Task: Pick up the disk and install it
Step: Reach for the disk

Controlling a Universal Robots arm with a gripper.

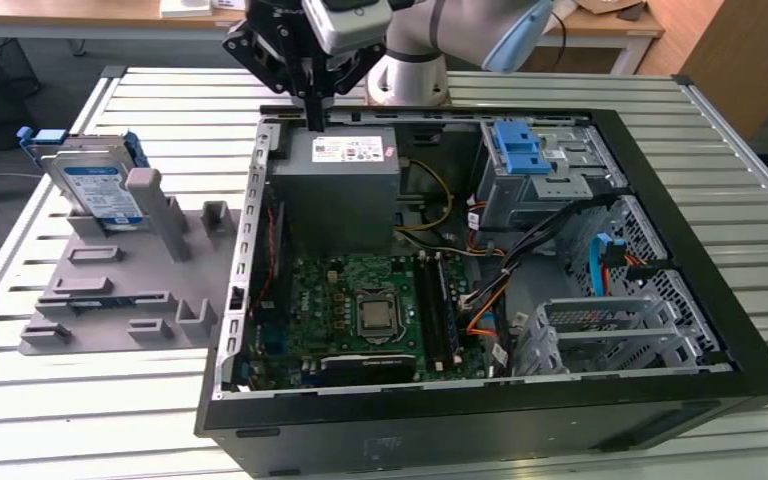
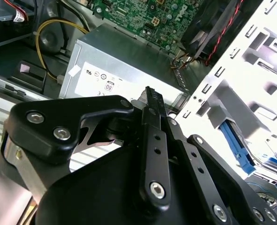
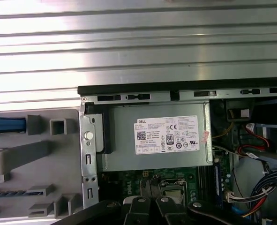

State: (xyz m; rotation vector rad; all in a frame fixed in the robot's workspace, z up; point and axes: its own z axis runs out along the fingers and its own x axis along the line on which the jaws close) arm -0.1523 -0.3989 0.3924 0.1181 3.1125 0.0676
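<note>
**Disk parked in its holder, closed gripper over the power supply**

The disk (image 1: 99,190) stands upright on its edge in a slot of the gray holder (image 1: 117,290), on the exterior view's left. Its white-and-blue label faces the camera, and its blue carrier (image 1: 48,139) frames the upper end. Nothing grips or touches the disk apart from the holder. The holder lies on the slatted metal table (image 1: 91,420), just beside the open computer case (image 1: 720,300).

The gripper (image 1: 317,124) is well apart from the disk, over the far side of the case. Its black fingers (image 2: 152,136) are drawn together with no visible gap and carry nothing. In the exterior view they point straight down at the far edge of the gray power supply (image 1: 344,190), close to the case wall; whether the tips touch it cannot be told. In the first wrist view the power supply (image 3: 157,140) with its white sticker lies directly ahead of the gripper (image 3: 150,183), inside the black rim of the case.

Inside the case, the green motherboard (image 1: 357,310) sits next to the power supply. A blue latch (image 1: 518,150) tops the drive bay toward the exterior view's right, and a metal drive cage (image 1: 604,330) stands nearer the camera.
</note>
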